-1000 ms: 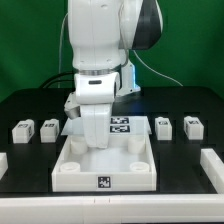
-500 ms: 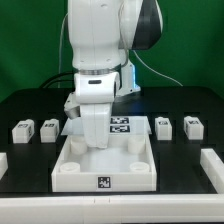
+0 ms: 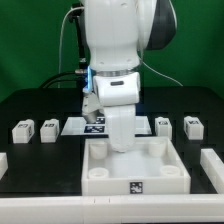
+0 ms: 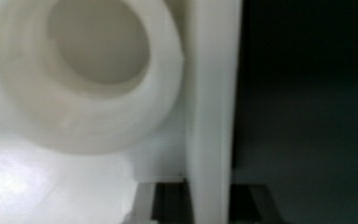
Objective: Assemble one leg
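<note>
Watching the exterior view, I have the arm (image 3: 118, 50) standing upright over the middle of the black bench (image 3: 30, 100). Its pincer (image 3: 121, 147) is lowered to the back wall of the white tray-like tabletop (image 3: 160, 182), which sits at the front with a square tag on its near wall and round sockets in its corners. The arm's own body hides the fingertips there. The wrist view gives me only a blurred close-up of one round socket (image 4: 91, 70) and a white wall (image 4: 211, 110) of that tabletop against the dark bench, so I cannot tell whether the pincer is spread, closed or clamped on the wall. All four legs lie away from the pincer, on the bench in a row about level with the tabletop's back edge, each apart from the tabletop. On the exterior view's left are the outer left leg (image 3: 21, 129) and, just beside it, the inner left leg (image 3: 47, 128), both well apart from the pincer. On the exterior view's right are the inner right leg (image 3: 164, 126), the closest of the four to the pincer but clear of it, and the outer right leg (image 3: 192, 126) just beside that. The marker board (image 3: 80, 125) lies flat behind the tabletop, partly hidden by the arm.
</note>
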Motion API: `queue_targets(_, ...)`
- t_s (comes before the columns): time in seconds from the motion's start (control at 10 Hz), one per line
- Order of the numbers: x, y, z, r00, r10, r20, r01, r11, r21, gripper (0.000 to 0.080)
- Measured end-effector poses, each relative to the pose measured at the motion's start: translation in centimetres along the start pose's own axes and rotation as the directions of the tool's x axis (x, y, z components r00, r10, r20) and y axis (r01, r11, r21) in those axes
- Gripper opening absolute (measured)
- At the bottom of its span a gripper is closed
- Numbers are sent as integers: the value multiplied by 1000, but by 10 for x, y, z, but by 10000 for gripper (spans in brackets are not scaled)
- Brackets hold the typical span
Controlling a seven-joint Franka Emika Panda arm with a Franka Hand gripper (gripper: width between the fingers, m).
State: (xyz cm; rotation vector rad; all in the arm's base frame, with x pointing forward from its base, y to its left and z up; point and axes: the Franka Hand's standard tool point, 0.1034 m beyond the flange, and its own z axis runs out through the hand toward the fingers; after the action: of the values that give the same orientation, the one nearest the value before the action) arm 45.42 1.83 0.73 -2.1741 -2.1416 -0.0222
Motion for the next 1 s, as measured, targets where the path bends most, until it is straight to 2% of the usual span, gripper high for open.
queue_targets(0.1, 17, 6, 1, 1000, 7, -11, -7, 1000, -6, 64)
queue_targets(0.4, 34, 27, 2, 999, 43, -26, -43, 999, -18, 64)
queue_targets(0.6, 36, 35, 2, 998, 56, -31, -57, 998, -21, 64)
queue_targets(1.0, 36, 35, 2, 998, 58, -30, -58, 998, -21, 64)
